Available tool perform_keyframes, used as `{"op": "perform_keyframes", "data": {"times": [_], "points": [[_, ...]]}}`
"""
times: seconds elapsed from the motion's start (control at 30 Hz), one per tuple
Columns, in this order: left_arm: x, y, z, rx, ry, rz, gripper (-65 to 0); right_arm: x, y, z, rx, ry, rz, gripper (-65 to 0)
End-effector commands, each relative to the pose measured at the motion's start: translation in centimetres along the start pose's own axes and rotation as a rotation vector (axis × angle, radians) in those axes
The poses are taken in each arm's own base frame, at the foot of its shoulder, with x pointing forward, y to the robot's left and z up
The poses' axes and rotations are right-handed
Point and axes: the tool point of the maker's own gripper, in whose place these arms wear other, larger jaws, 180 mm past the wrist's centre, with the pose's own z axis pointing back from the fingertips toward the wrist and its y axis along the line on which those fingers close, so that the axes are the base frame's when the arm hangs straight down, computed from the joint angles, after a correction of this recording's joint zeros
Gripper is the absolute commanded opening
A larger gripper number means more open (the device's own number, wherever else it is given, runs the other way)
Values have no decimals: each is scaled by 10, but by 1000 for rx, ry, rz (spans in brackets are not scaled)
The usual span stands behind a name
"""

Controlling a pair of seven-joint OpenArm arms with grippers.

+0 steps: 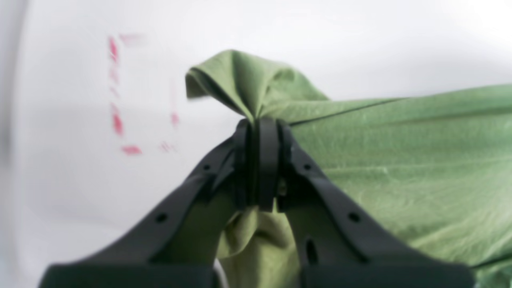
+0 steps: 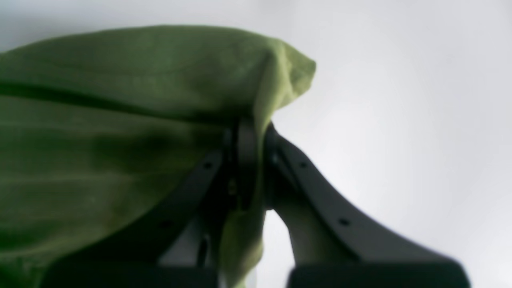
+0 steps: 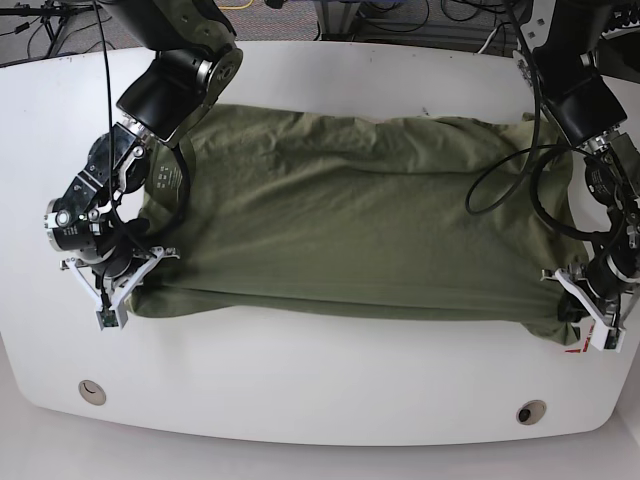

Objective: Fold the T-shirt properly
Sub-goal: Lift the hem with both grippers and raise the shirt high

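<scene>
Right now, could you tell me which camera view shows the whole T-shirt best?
The base view: the T-shirt is held spread over the white table with most of its outline visible. The left wrist view shows only a bunched corner pinched in the left gripper; the right wrist view shows only another corner pinched in the right gripper.

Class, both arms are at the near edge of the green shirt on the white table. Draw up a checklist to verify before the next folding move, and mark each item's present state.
1. Left claw shut on the olive-green cotton T-shirt: ok.
2. Right claw shut on the fabric: ok.
3. Both grips at opposite ends of the near edge: ok.
4. Shirt lying flat, free of wrinkles: not ok.
5. White table has bare room in front of the shirt: ok.
6. How many layers each claw pinches: cannot tell.
</scene>
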Motion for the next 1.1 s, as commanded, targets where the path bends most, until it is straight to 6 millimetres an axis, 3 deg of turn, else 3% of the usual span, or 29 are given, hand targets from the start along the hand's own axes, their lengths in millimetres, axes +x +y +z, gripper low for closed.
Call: {"op": "perform_keyframes", "data": {"times": [0.0,0.3,0.5,0.9,1.07], "points": [[51,12,23,57,-119,-44,-650,45,-21,18,-77,-100,42,-644],[129,5,60,94,-301,-93,-650,112,-39,43,-136,-228,113,-644],[182,10,86,119,-427,-99,-650,174,-46,69,-182,-332,198,-644],[291,18,167,152,-739,-32,-650,290,-75,139,-278,-496,302,-644],[319,6,189,148,-801,-75,-650,325,-83,169,-310,-544,324,-644]]}}
